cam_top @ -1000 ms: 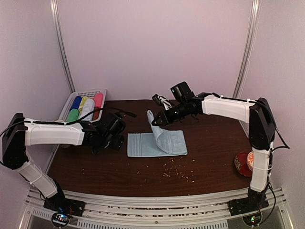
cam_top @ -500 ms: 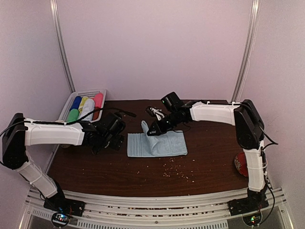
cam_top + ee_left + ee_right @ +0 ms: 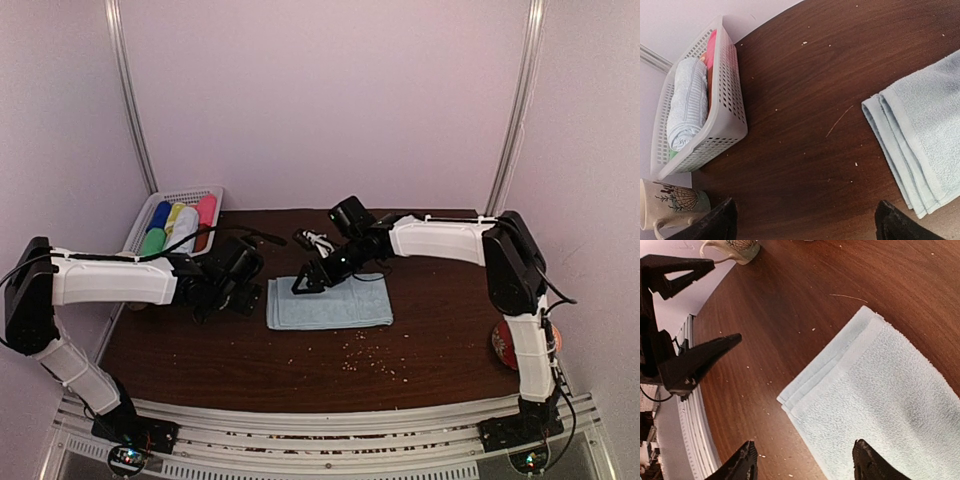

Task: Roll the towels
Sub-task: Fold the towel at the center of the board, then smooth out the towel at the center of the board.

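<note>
towels [image 3: 340, 308]: pale blue | table [image 3: 450, 330]: dark brown | basket [image 3: 732, 90]: grey

The towels [image 3: 335, 308] lie flat and unrolled as one pale light-blue rectangle near the middle of the table [image 3: 200, 350], long sides running 9 to 3 o'clock. At the 9 o'clock end several hemmed edges [image 3: 900, 150] stack with corners aligned — two cloths or one folded, it is hard to say.

The towels [image 3: 890, 400] are nubby, matt terry cloth. The worktop [image 3: 805, 75] is smooth, faintly glossy wood; the basket [image 3: 735, 107], perforated plastic.
</note>
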You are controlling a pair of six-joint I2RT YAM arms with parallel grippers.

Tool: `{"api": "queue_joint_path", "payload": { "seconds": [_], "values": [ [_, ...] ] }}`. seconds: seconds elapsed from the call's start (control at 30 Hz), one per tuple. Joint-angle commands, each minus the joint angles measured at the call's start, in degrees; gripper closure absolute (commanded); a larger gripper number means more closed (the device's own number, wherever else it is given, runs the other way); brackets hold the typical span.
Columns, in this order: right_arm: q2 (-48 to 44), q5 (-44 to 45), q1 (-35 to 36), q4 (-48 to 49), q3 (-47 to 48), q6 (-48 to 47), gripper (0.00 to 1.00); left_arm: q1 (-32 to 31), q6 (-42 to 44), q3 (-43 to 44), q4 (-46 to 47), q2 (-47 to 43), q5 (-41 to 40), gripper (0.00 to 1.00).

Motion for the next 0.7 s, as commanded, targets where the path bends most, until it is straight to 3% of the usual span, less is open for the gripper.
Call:
{"api": "queue_joint_path", "payload": {
  "seconds": [0.0, 0.17, 0.27, 0.37, 0.43, 0.5, 0.67],
  "values": [
    [-4.25, -3.7, -0.12, -2.88, 2.56, -5.55, 0.33, 0.79, 0.64, 0.96, 3.69, -0.46, 2.83, 0.02],
    [-9.05, 0.15, -4.91, -7.1, 0.27, -11.54, 0.36, 0.86, 2.67, 4.71, 6.46, 2.81, 7.96, 0.02],
    [-12.46, 3.83, -8.88, -7.46, -4.12, -15.6, 0.37, 1.41, 3.0, 6.44, 10.92, 5.0, 16.79, 0.02],
    [-14.8, 4.79, -12.75, -6.34, -9.02, -17.6, 0.53, 3.01, 1.85, 8.32, 15.36, 7.2, 28.12, 0.03],
    [-15.43, 3.87, -15.1, -5.17, -11.87, -17.78, 0.67, 3.52, 1.42, 10.96, 16.41, 9.94, 32.72, 0.11],
    [-15.28, 3.04, -16.79, -3.17, -14.02, -17.4, 0.78, 3.6, 0.99, 14.31, 16.28, 12.82, 35.62, 0.25],
    [-12.61, 0.81, -18.17, 1.8, -15.84, -14.41, 0.89, 3.62, -2.28, 18.32, 17.06, 18.38, 43.86, 0.63]
  ]
}}
